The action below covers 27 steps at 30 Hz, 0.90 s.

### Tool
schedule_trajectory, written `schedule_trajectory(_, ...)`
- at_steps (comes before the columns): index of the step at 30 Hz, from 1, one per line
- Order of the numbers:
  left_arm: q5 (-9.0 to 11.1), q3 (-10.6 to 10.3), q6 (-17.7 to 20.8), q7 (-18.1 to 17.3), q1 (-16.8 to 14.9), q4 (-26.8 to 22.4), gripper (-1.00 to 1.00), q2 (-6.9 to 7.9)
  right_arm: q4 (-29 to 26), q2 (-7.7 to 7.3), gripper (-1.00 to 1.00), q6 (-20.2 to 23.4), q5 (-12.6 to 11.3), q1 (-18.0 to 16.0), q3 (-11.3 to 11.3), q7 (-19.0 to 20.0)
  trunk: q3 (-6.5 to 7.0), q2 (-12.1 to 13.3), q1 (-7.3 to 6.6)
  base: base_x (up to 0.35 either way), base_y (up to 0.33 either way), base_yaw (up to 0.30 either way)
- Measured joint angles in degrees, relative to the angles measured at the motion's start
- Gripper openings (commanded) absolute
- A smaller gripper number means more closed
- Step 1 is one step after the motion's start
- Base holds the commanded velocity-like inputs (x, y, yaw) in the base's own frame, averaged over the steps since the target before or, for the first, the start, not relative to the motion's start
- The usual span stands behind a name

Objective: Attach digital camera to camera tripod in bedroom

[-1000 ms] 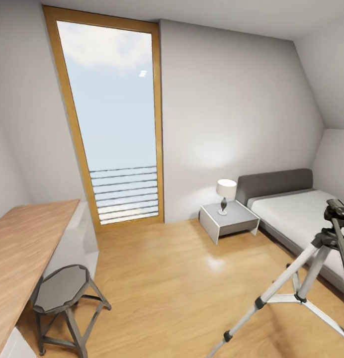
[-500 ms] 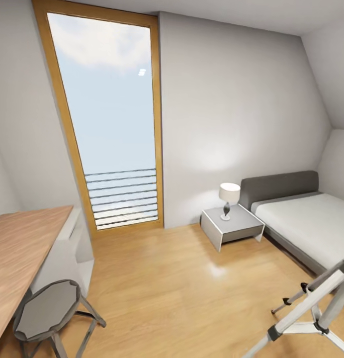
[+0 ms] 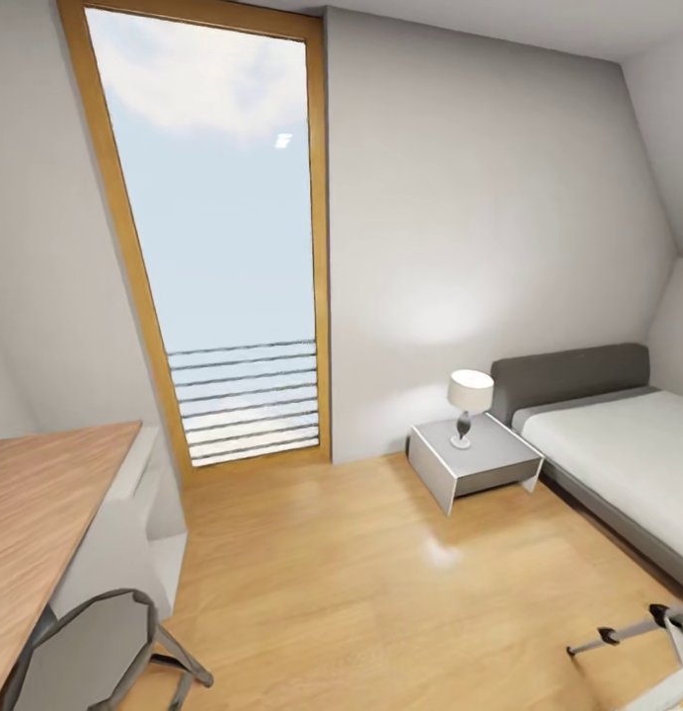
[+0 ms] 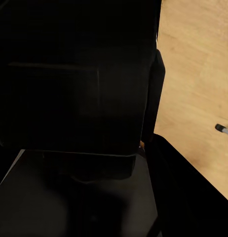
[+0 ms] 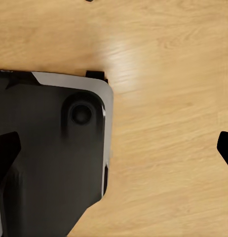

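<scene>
The head view looks across the attic bedroom: a tall wood-framed window (image 3: 223,247) in the far wall and a light wood plank floor (image 3: 381,573). A grey-framed bed with a white mattress (image 3: 618,454) stands along the right side. Just beside its headboard is a low grey bedside cabinet (image 3: 475,464) carrying a small white-shaded lamp (image 3: 470,400).

A long wooden-topped table (image 3: 36,513) runs along the left wall. A dark metal stool with a grey octagonal seat (image 3: 85,657) is pulled partly out beside it.

The silver-legged camera tripod (image 3: 628,630) stands on the floor near the foot of the bed. It is cut by the lower right corner, so only a black-footed leg end and part of another leg can be seen. Its spread legs keep it standing on its own, probably to receive the digital camera, but I cannot tell where the camera lies.

In the right wrist view, the right pincer (image 5: 114,148) is released. Its dark fingertips (image 5: 5,150) are set wide apart with nothing between them. It points down at the floor above the robot's black, silver-edged base (image 5: 45,148), which looks like a carried, resting posture for travel.

The left wrist view is mostly dark bodywork beside a strip of floor, so I cannot tell the left pincer's state. The robot appears to be looking around and not yet handling anything.
</scene>
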Motion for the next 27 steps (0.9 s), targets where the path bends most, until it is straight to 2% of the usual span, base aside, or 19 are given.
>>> schedule_trajectory(17,0.0,0.0,0.0,0.0,0.0,0.0,-1.00,0.00,0.0,-0.09,1.00,-0.1,0.0,0.0,0.0,0.0,0.00,0.0,0.00,0.193,0.299,0.000)
schedule_trajectory(27,0.1,0.0,0.0,0.0,0.0,0.0,-1.00,-0.09,0.0,-0.09,1.00,-0.1,0.0,0.0,0.0,-0.1,0.00,0.0,0.02,0.047,0.067,0.000)
